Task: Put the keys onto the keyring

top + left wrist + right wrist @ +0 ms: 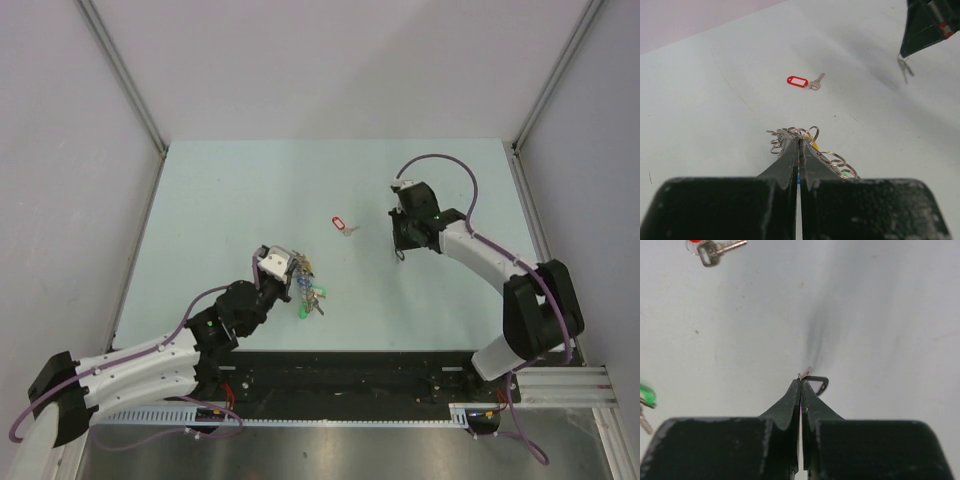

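Note:
My left gripper (296, 270) is shut on the keyring (306, 286), a bunch of small metal rings with green and blue tags hanging below it. In the left wrist view the rings (790, 133) crowd round my closed fingertips, and the wide hoop itself is mostly hidden. A red-tagged key (341, 224) lies alone on the table; it also shows in the left wrist view (802, 81). My right gripper (400, 244) is shut on a small key (805, 372) with a black piece (819, 384) beside it, held just above the table to the right of the red key.
The pale green table (220, 200) is walled by grey panels at the back and sides. The right arm's gripper (927, 22) with its hanging key shows at the top right of the left wrist view. A green tag (646, 394) shows at the left edge of the right wrist view.

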